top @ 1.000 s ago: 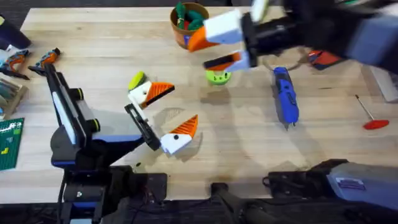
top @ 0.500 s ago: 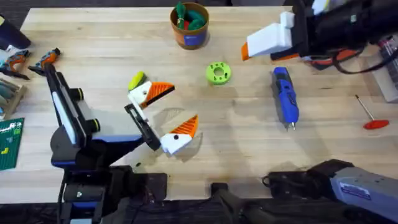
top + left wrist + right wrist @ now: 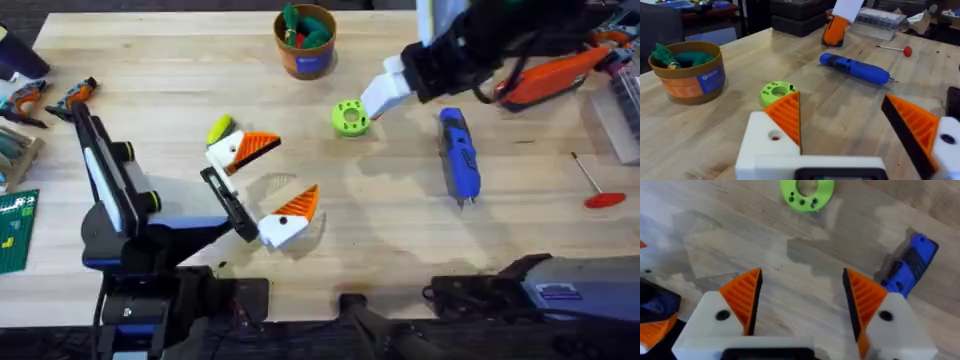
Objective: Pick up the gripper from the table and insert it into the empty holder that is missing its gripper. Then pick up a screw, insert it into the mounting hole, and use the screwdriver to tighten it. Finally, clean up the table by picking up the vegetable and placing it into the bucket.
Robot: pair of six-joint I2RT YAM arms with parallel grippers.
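Note:
My left gripper point(image 3: 296, 167) rests open well above the table's left-middle, and both its white fingers carry orange wedges. The yellow-green vegetable point(image 3: 220, 130) lies right beside its far finger. At the back middle stands the orange-brown bucket point(image 3: 305, 42) point(image 3: 687, 70) with green toy pieces inside. The blue screwdriver point(image 3: 460, 155) point(image 3: 855, 69) point(image 3: 907, 270) lies right of centre. My right gripper point(image 3: 383, 93) point(image 3: 802, 275) hangs open and empty above bare wood between the lime-green disc point(image 3: 350, 117) point(image 3: 807, 192) and the screwdriver. A loose gripper and an empty holder are out of view; a screw stands in the lime-green disc.
A thin metal rod with a red handle point(image 3: 597, 188) lies at the right. An orange and black object point(image 3: 550, 78) sits at the back right under the right arm. Hand tools point(image 3: 30, 98) and a green board point(image 3: 15, 232) crowd the left edge.
The right arm swung from near the bucket out to the right, then came back toward the green disc. The left arm and the table's objects stayed put.

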